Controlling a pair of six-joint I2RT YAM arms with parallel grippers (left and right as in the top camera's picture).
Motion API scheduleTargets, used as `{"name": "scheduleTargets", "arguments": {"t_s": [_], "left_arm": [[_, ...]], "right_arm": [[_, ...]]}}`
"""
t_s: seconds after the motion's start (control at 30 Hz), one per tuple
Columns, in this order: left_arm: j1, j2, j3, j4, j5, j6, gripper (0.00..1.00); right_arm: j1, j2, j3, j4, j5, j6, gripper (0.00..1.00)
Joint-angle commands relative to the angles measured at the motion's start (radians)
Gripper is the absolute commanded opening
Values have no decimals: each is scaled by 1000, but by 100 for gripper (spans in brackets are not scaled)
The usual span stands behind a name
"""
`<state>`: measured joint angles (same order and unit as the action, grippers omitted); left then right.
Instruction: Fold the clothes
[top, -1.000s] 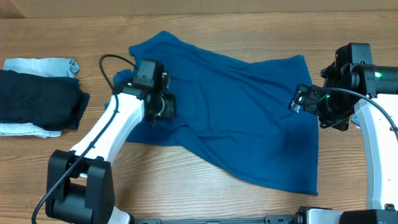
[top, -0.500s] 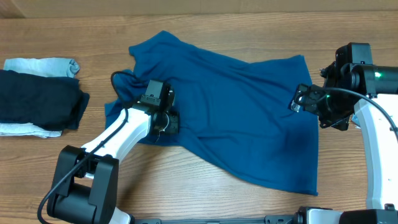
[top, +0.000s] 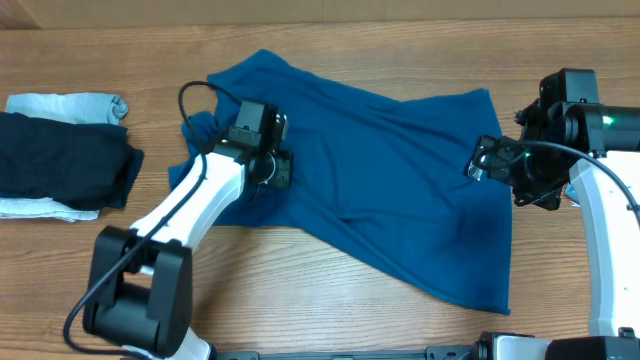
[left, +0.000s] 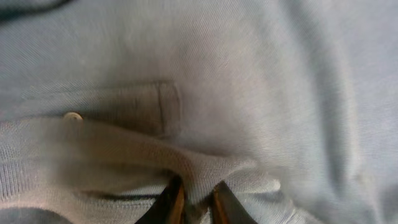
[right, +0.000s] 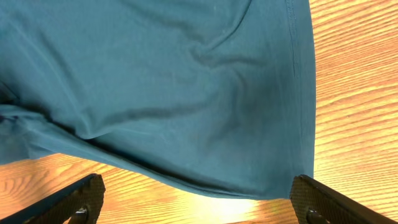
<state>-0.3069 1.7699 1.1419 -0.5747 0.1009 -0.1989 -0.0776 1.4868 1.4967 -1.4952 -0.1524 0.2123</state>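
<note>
Blue polo shirt (top: 390, 170) is lying spread out but rumpled across the middle of the bench (top: 330, 310). The left end effector (left: 193, 202) is clamped on a pinched-up ridge of the knit right by the button placket (left: 158, 109), over on the shirt's left side. The right end effector (right: 196, 211) is wide open over the shirt's right-hand edge, gripping nothing.

Dark folded garment (top: 60, 165) atop lt-blue denim piece (top: 70, 104), left of wood table (top: 300, 300)
</note>
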Motion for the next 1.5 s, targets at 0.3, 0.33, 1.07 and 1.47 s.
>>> {"name": "scheduleTargets", "arguments": {"t_s": [0.3, 0.33, 1.07, 1.47], "left_arm": [[6, 32, 21, -195, -33, -25, 30], [6, 21, 22, -203, -37, -34, 29], [167, -37, -219, -172, -82, -246, 20], [509, -37, -242, -325, -30, -406, 4]], "right_arm": [[3, -5, 2, 8, 2, -4, 100], [3, -5, 2, 8, 2, -4, 100], [3, -5, 2, 5, 2, -4, 100], [0, -3, -29, 14, 92, 93, 100]]}}
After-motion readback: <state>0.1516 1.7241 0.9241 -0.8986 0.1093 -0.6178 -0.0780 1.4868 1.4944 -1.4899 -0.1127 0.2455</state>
